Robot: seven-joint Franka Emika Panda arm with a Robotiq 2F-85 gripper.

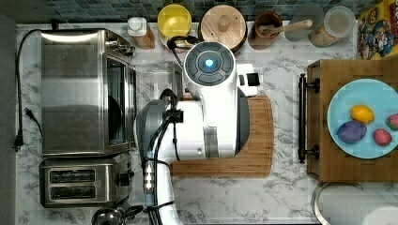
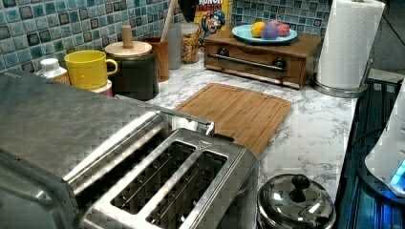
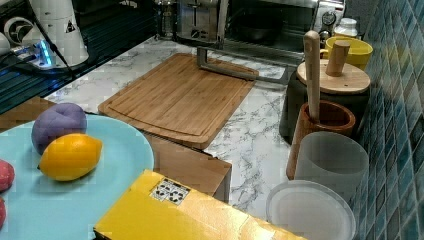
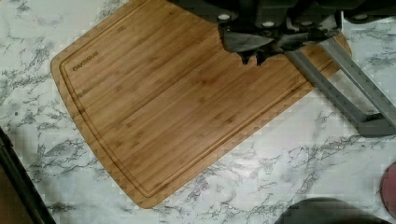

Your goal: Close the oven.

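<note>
The stainless-steel oven (image 1: 70,89) stands at the top view's left. Its glass door (image 3: 260,47) is dropped open toward the wooden cutting board (image 3: 180,97). The door's metal bar handle (image 3: 227,70) hangs over the board's near edge. The handle (image 4: 343,91) also runs beside my gripper (image 4: 254,57) in the wrist view. My gripper hovers high above the board and that bar, fingertips together with nothing between them. In the top view the white arm (image 1: 211,112) covers most of the door, and only a piece of the handle (image 1: 177,78) shows.
A two-slot toaster (image 1: 77,183) sits beside the oven, with a lidded steel pot (image 2: 295,202) near it. A yellow mug (image 2: 88,69), a wooden-lidded canister (image 2: 131,67) and jars line the tiled wall. A wooden drawer box (image 1: 324,122) carries a blue plate (image 1: 340,110) of fruit.
</note>
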